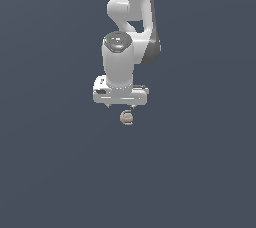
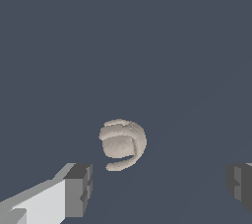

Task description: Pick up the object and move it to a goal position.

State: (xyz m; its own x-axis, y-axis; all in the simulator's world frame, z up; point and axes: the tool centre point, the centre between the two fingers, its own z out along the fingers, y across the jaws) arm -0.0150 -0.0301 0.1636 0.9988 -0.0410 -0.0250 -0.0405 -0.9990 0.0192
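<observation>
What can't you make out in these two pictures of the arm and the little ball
- Gripper fingertips: wrist view, right one cut off by the right edge; exterior view, tiny below the hand.
- Ball: exterior view, too small to show whether it rests on the floor or the gripper touches it.
- Far side of the ball: hidden by the ball itself in both views.
- Goal position: no marker shows in either view.
- Arm base: exterior view, cut off by the top edge.

White, glossy arm (image 1: 131,27) of rounded, bulbous segments, with a dark grey band along one side and a dark glassy cap on the wrist joint. Flat white block of a gripper (image 1: 129,107) beneath. Fingers (image 2: 74,193) white on the outside, boxy, ending in dark grey square pads.
</observation>
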